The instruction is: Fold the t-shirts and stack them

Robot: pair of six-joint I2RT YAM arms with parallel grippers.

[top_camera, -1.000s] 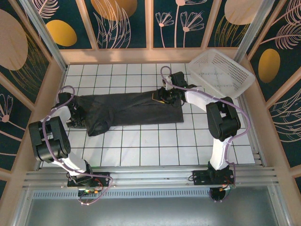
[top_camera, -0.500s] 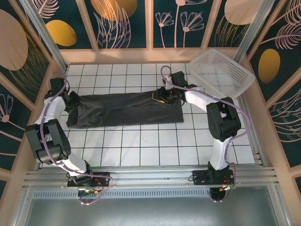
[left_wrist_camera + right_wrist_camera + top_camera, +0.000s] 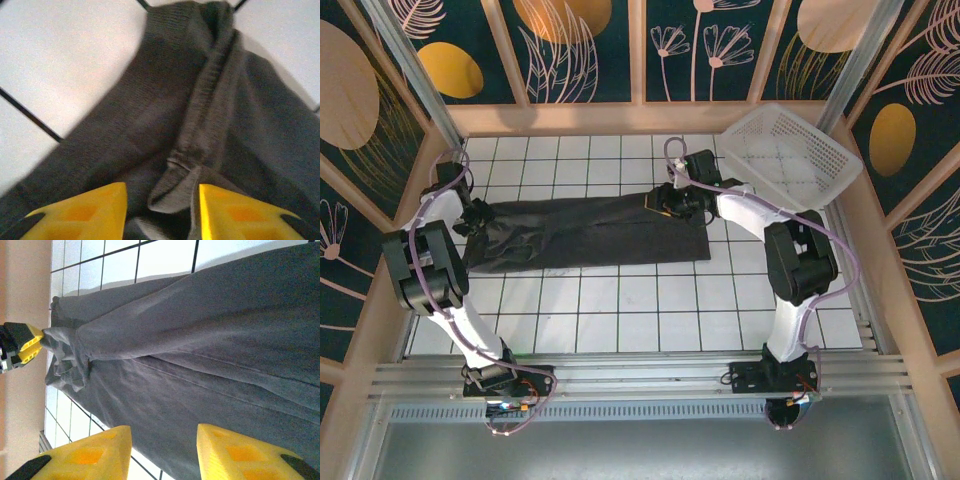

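Observation:
One dark charcoal t-shirt (image 3: 580, 232) lies as a long band across the tiled table (image 3: 620, 310). My left gripper (image 3: 478, 215) is at its far-left top corner. In the left wrist view a curled fold of the t-shirt (image 3: 235, 115) sits between the yellow fingers (image 3: 90, 212). In the right wrist view the cloth (image 3: 200, 340) is drawn to a point at the left gripper (image 3: 22, 342). My right gripper (image 3: 662, 205) is at the band's top edge, right of centre. There, the yellow fingers (image 3: 240, 452) are open and empty above the cloth.
A white lattice basket (image 3: 788, 150) stands tilted at the back right corner, close behind the right arm. Wooden walls enclose the table on three sides, and the left arm is near the left wall. Bare tiles (image 3: 650, 300) lie in front of the shirt.
My left gripper has swung from the shirt's sagging lower left up toward the back left, drawing that end out straight. The right gripper has hardly moved.

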